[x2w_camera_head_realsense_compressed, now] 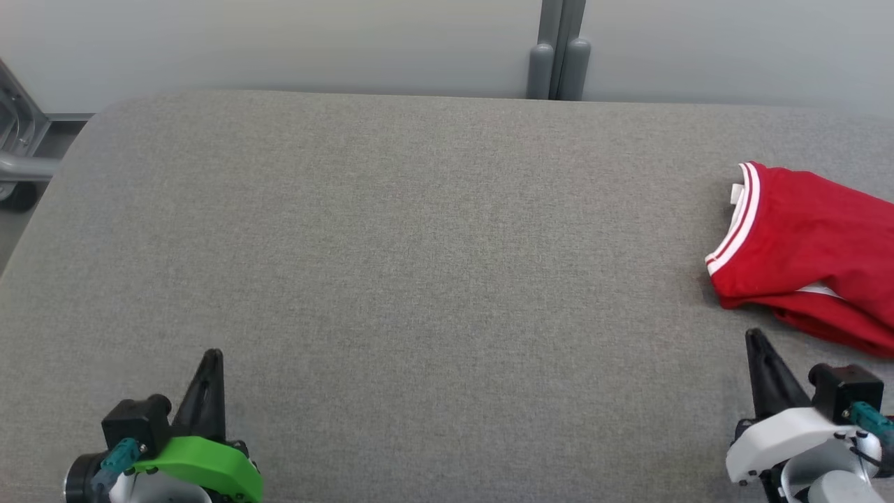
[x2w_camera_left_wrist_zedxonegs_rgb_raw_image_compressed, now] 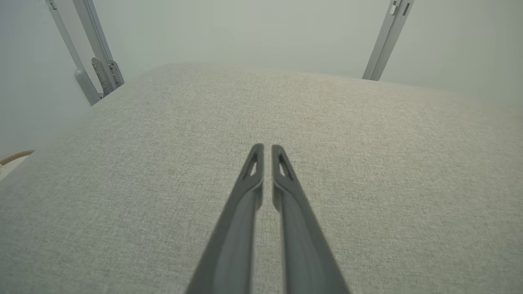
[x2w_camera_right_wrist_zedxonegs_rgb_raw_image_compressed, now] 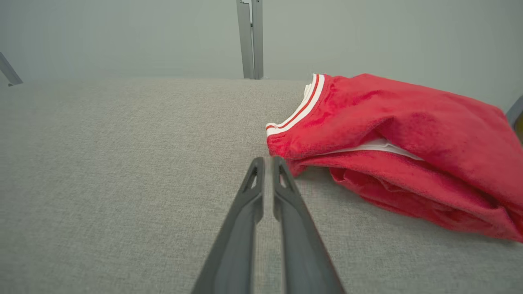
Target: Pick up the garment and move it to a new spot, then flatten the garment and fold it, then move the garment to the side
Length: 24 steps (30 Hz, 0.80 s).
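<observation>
Lower left, the black, tapered left gripper [x2w_camera_head_realsense_compressed: 211, 360] wears a curved green plastic shell [x2w_camera_head_realsense_compressed: 202, 464] and a teal plug [x2w_camera_head_realsense_compressed: 120, 454]. Lower right, the right gripper [x2w_camera_head_realsense_compressed: 756, 339] has a white shell [x2w_camera_head_realsense_compressed: 782, 429], seemingly with a matching connector [x2w_camera_head_realsense_compressed: 866, 417].

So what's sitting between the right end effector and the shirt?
Nothing: a short strip of bare grey tabletop separates the right end effector from the shirt, seen in the head view.

A wide grey woven-fabric table top [x2w_camera_head_realsense_compressed: 391, 279] with rounded far corners spreads across the head view, its cloth smooth and flat. On its right side lies a small red jersey shirt [x2w_camera_head_realsense_compressed: 803, 237] with red-and-white striped trim. It is bunched in loose folds with a white layer showing between them, and the striped band faces the table's middle. The shirt's right part runs out of view, so it may reach the edge.
</observation>
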Tool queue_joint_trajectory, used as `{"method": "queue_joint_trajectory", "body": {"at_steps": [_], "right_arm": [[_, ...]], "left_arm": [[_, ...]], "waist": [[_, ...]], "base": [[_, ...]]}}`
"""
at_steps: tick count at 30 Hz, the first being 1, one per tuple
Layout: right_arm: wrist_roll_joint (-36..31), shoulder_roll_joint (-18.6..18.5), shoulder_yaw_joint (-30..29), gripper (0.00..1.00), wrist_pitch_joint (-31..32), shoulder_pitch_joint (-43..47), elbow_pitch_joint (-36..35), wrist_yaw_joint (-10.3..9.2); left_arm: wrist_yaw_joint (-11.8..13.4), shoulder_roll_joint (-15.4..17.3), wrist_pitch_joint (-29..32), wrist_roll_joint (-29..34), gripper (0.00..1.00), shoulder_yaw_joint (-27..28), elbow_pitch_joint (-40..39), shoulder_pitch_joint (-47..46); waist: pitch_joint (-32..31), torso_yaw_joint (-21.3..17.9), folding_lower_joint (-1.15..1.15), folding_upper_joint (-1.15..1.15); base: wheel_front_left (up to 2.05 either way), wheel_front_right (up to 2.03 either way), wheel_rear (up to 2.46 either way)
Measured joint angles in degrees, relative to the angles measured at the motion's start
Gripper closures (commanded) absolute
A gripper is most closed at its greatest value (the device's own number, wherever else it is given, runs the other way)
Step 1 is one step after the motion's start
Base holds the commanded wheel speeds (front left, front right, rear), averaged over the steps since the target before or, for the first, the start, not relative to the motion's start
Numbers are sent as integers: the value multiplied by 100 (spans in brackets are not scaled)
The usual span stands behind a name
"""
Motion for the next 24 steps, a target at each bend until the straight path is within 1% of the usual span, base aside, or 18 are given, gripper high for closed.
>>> {"method": "queue_joint_trajectory", "body": {"at_steps": [3, 7, 12, 18, 24], "right_arm": [[40, 122, 26, 100, 7, 88, 60, 10], [223, 147, 0, 100, 33, 87, 60, 55], [579, 181, -63, 100, 112, 85, 58, 107], [1100, 252, -179, 100, 209, 79, 51, 198], [1489, 349, -301, 100, 334, 69, 48, 254]], "left_arm": [[1, -66, 26, -26, 100, -8, 97, 58], [-1, -66, 112, -191, 100, 45, 101, 58], [-29, -69, 238, -546, 100, 188, 135, 53], [-49, -82, 371, -1066, 100, 211, 148, 48], [-102, -100, 521, -1437, 100, 285, 151, 44]], "waist": [[-1, -2, 0, 0], [-8, -18, 0, 0], [-30, -63, 0, 0], [-55, -107, 0, 0], [-75, -142, 0, 0]], "base": [[0, 0, 0], [0, 0, 0], [0, 0, 0], [0, 0, 0], [0, 0, 0]]}}
